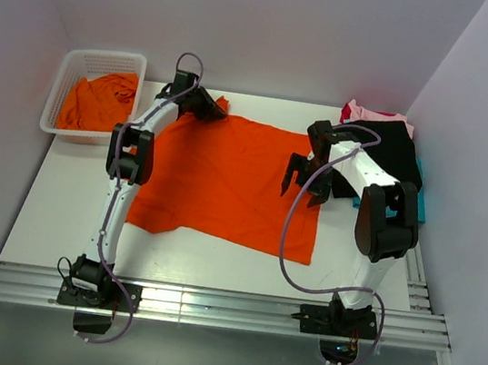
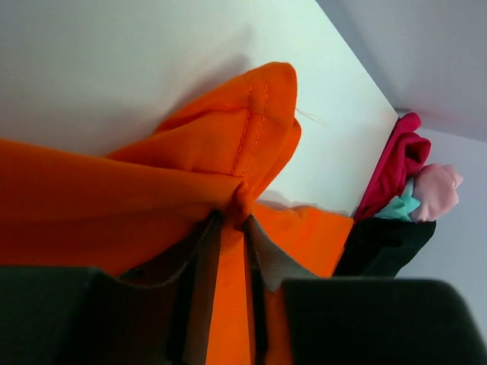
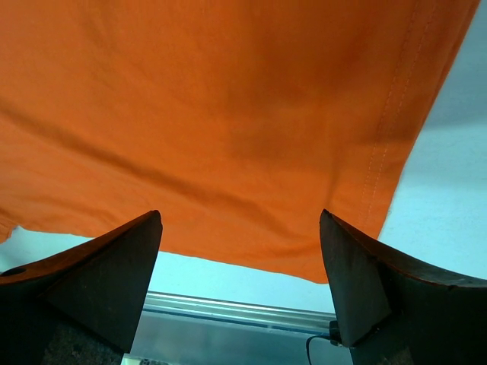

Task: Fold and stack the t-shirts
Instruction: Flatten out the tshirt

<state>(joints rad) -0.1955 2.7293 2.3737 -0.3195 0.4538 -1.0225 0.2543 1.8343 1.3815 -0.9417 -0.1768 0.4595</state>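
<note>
Spread shirt: a bright orange short-sleeved fabric t-shirt (image 1: 226, 180) is being kept mostly flat across the middle of the white counter (image 1: 65, 211), with only its far-left corner bunched up.
Far-left corner: a fold of the orange cloth is being pinched there. In the left wrist view a stitched hem is being pushed up into a hump just beyond the pinch.
Left arm: the left fingers (image 1: 213, 111) are being held almost closed. The bunched fold is being gripped between their grey pads.
Right arm: the right fingers (image 1: 295, 176) are being held wide apart over the shirt's right side, near its stitched hem. Nothing is being gripped by them. Their tips are not touching the cloth.
Right edge: bare counter is being shown just beside the hem in the right wrist view.
Stack: a pile of black, pink, teal and magenta fabric shirts (image 1: 394, 150) is being kept at the far-right corner, just behind the right arm.
Basket: a white plastic mesh basket (image 1: 67, 74) is being kept at the far-left corner, apart from the spread shirt, and crumpled orange fabric shirts (image 1: 100, 101) are being held inside it.
Near edge: both arm bases are being carried on silver metal rails (image 1: 207, 306).
</note>
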